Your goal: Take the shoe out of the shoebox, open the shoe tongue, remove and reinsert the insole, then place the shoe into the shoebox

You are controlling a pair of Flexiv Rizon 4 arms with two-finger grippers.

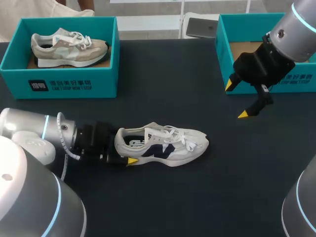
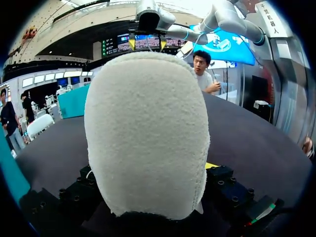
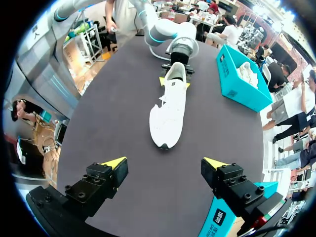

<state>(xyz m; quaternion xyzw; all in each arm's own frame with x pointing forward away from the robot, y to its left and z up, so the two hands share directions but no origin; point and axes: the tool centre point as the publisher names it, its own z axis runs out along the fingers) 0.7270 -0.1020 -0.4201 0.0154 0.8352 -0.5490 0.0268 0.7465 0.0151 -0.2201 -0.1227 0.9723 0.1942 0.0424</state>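
Two shoes are showing: a white shoe (image 1: pixel 168 145) and a beige shoe (image 1: pixel 69 48). Two shoeboxes are standing: left shoebox (image 1: pixel 59 84), right shoebox (image 1: pixel 303 85). Two grippers are showing: left gripper (image 1: pixel 124 148), right gripper (image 1: pixel 237 99).

Dark table (image 1: pixel 163 202).
A white shoe (image 1: pixel 165 144) lies near the middle; left shoebox (image 1: pixel 64 85) and right shoebox (image 1: pixel 296 81) stand at the far corners.

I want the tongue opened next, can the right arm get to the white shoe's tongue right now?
Probably yes: the right gripper hangs open, nothing lies between it and the white shoe, and the left gripper grips only the heel, leaving the tongue free.
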